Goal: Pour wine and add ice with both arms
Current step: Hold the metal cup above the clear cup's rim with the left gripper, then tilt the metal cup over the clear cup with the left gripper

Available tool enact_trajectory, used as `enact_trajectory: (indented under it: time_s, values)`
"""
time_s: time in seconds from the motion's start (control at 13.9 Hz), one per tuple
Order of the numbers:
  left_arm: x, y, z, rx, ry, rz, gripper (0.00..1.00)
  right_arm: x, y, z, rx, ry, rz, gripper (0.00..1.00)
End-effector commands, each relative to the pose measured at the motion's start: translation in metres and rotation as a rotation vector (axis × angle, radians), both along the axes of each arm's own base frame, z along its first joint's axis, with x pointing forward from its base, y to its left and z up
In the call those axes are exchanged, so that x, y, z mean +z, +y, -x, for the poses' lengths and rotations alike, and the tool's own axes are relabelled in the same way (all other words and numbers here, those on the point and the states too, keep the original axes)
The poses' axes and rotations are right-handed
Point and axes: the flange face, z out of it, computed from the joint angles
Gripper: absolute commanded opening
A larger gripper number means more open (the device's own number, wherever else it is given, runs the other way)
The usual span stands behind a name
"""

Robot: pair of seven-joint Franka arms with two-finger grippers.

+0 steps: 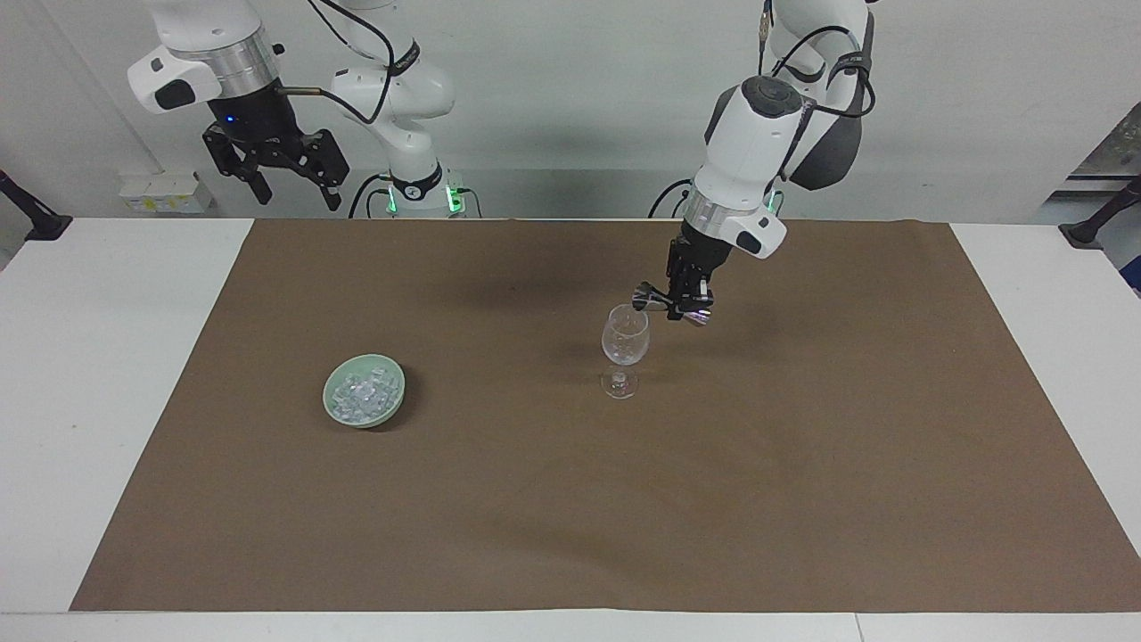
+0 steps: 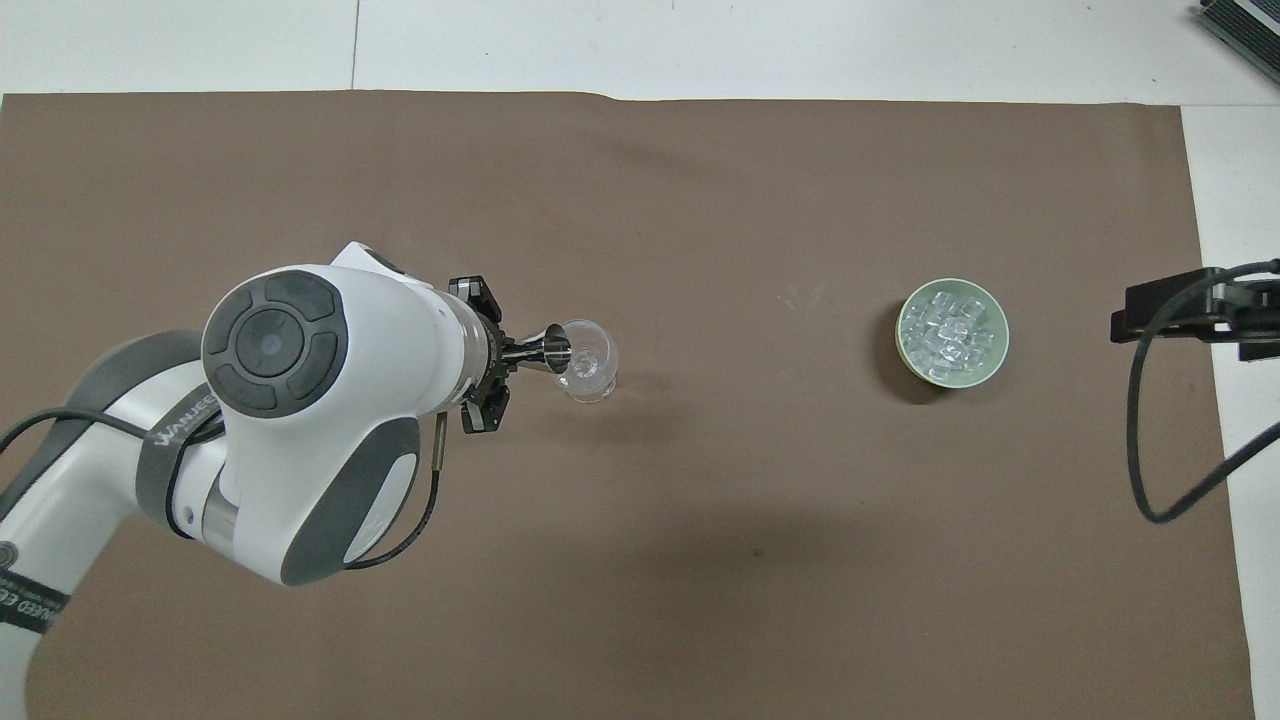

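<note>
Steel jigger – clamped in left tool – tips over wine glass; right tool gapes, waiting.

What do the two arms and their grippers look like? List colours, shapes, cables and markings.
Both arms are white, rounded jointed shells with dark grey panels, a round grey cap at the elbow joints and a silver wrist ring. The left arm bears grey lettering on a dark band. Black cables loop along both. The right arm shows green lights at its base. The left gripper and right gripper are black, two-fingered.

Clear ice cubes heaped, upright empty wine glass
</note>
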Motion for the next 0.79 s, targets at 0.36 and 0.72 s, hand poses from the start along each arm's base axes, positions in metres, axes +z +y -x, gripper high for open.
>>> enact_trajectory:
  time_s: [0.36,0.72]
  values:
    - [0.005,-0.016,-0.007,-0.002,0.015,-0.064,0.0,0.0,-0.002,0.006,0.011,-0.006,-0.031,1.0]
    - [0.002,-0.022,-0.003,-0.001,0.012,-0.111,0.0,0.0,-0.002,0.006,0.005,-0.007,-0.032,1.0]
